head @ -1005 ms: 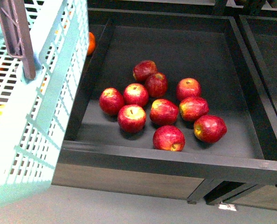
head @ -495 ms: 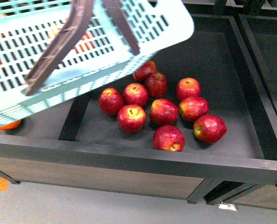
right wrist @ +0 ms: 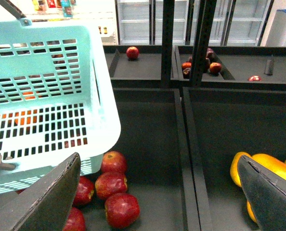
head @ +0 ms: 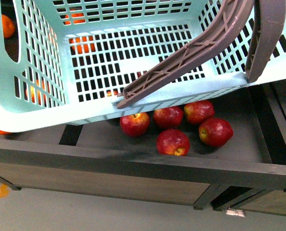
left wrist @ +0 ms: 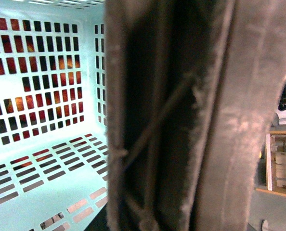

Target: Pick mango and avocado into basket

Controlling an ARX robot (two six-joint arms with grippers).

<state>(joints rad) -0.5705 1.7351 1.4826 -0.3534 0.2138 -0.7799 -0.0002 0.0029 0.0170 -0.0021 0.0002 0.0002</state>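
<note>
The light teal basket point(head: 3, 91) hangs tilted across the upper front view, its inside facing the camera, and it is empty. Its brown ribbed handle point(head: 191, 57) crosses the opening. That handle point(left wrist: 181, 120) fills the left wrist view close up, gripped by my left gripper, whose fingers are hidden. My right gripper point(right wrist: 157, 202) is open, with nothing between its fingers point(right wrist: 42, 202), above the divider between two bins. Yellow-orange mangoes point(right wrist: 268, 166) lie in the bin by one fingertip. The avocado is out of view.
Red apples point(head: 173, 142) lie in the dark bin point(head: 133, 161) under the basket's lower edge. Oranges point(head: 83, 45) show through the basket's slots. In the right wrist view the basket point(right wrist: 46, 72) hangs over the apples point(right wrist: 119, 209), with more fruit bins and glass-door fridges behind.
The basket has swung from the left to across the top of the front view and tipped its opening toward the camera, covering the farther apples.
</note>
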